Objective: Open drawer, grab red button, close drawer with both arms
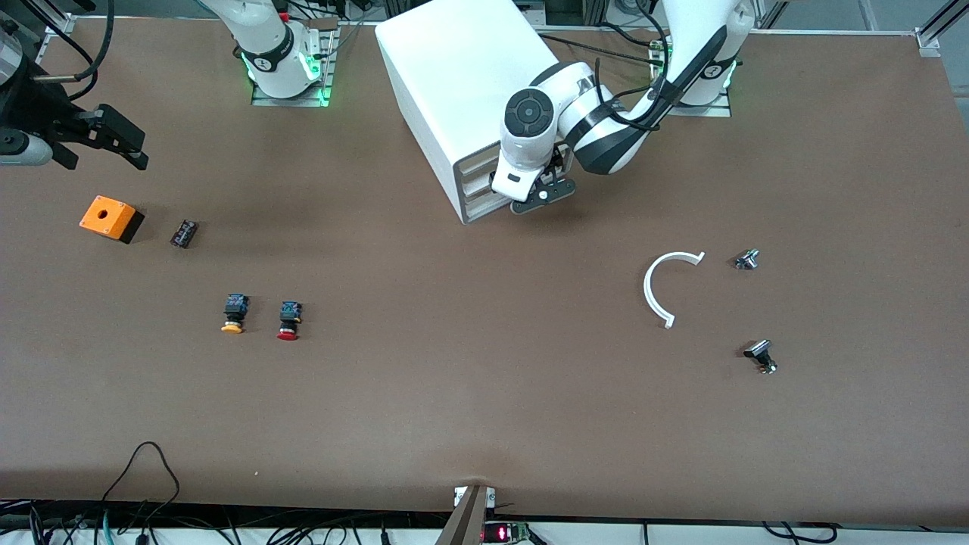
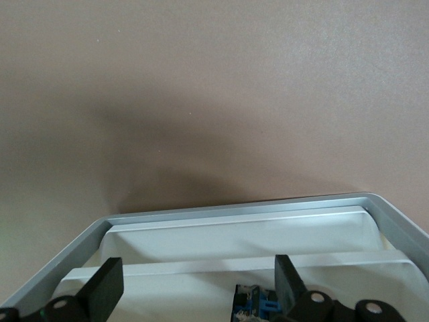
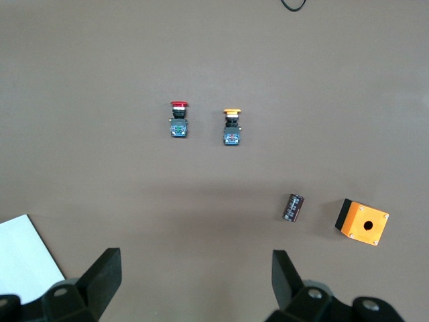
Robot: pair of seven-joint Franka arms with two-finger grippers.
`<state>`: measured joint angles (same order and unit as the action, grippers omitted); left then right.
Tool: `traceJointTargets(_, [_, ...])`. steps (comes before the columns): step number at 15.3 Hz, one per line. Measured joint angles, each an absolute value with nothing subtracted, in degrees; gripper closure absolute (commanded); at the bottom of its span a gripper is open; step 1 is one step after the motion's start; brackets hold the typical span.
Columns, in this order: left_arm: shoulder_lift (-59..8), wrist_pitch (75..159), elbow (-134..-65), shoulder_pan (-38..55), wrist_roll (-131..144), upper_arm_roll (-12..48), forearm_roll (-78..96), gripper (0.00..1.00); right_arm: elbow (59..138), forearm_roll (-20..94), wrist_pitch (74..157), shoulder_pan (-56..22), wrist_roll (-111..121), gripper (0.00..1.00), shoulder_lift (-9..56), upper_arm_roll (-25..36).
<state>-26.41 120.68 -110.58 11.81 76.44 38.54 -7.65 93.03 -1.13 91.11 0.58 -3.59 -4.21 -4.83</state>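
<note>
Red-capped button [image 1: 288,321] is lying on the brown table [image 1: 484,409] beside its yellow-capped twin [image 1: 234,314]; left gripper [image 1: 542,194] is hovering open-jawed at the cabinet's drawers [image 1: 475,184], right gripper [image 1: 113,140] is waiting with jaws spread.

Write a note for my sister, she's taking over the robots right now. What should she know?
Left gripper: open, at the drawer fronts of the big white box cabinet, holding nothing.
Right gripper: open and empty, waiting up in the air above the orange box with a hole.
The small red-capped push button lies on the brown table, beside the yellow-capped button.
Done: nothing. The drawers look shut.
Left: open the white plastic drawer, grab the red button, close the drawer.
</note>
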Motion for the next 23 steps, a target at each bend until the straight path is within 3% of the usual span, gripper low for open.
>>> traceJointTargets(9, [-26.4,116.8,-108.7,11.6,76.1,38.4,-6.1,0.01,93.0,-1.1,91.1,0.6,-3.6,0.01,-4.2,-4.8])
traceJointTargets(15, [-26.2,102.0,-98.0,3.8,62.7,37.8,-6.1,0.01,93.0,-1.1,91.1,0.6,-3.6,0.01,-4.2,-4.8])
traceJointTargets(23, [-24.7,90.9,-86.8,-7.1,38.0,37.6,-13.5,0.01,93.0,-1.1,91.2,0.6,-3.6,0.01,-4.2,-4.8])
